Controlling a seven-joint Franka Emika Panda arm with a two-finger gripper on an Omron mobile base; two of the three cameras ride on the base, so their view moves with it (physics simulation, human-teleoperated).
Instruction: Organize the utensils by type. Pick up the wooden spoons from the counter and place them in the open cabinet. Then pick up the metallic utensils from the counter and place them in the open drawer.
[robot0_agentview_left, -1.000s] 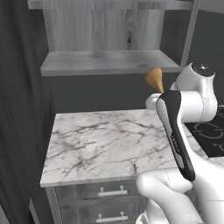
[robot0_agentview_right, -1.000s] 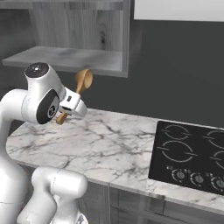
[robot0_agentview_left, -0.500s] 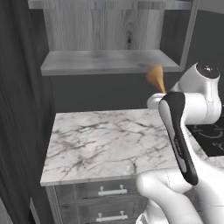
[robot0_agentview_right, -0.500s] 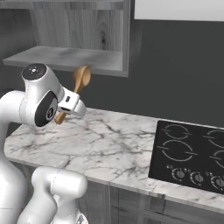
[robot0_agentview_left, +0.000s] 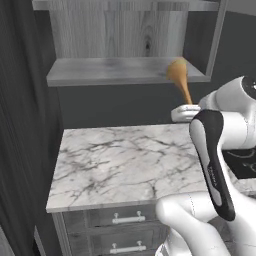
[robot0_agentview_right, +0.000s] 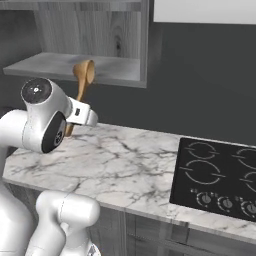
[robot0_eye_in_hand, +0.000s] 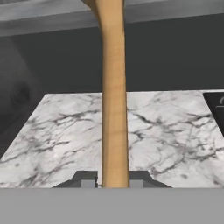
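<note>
My gripper (robot0_eye_in_hand: 114, 180) is shut on the handle of one orange-tan wooden spoon (robot0_eye_in_hand: 113, 105) and holds it upright. The spoon's bowl (robot0_agentview_left: 176, 70) is level with the front edge of the open cabinet's grey shelf (robot0_agentview_left: 110, 75), near its right end. From the right side the wooden spoon (robot0_agentview_right: 82, 80) rises above my hand, in front of the shelf (robot0_agentview_right: 55, 66). Below lies the white marble counter (robot0_agentview_left: 125, 160), bare where it shows. The second wooden spoon, the metallic utensils and the open drawer are out of view.
A black cooktop (robot0_agentview_right: 220, 175) is set into the counter on the right. Shut grey drawers with silver handles (robot0_agentview_left: 125, 218) sit under the counter. The cabinet's right side wall (robot0_agentview_right: 145, 42) stands close to the spoon. A dark wall closes off the left.
The arm has lifted the spoon higher and a little away from the cabinet; its bowl has risen from below the shelf to the shelf's front edge.
</note>
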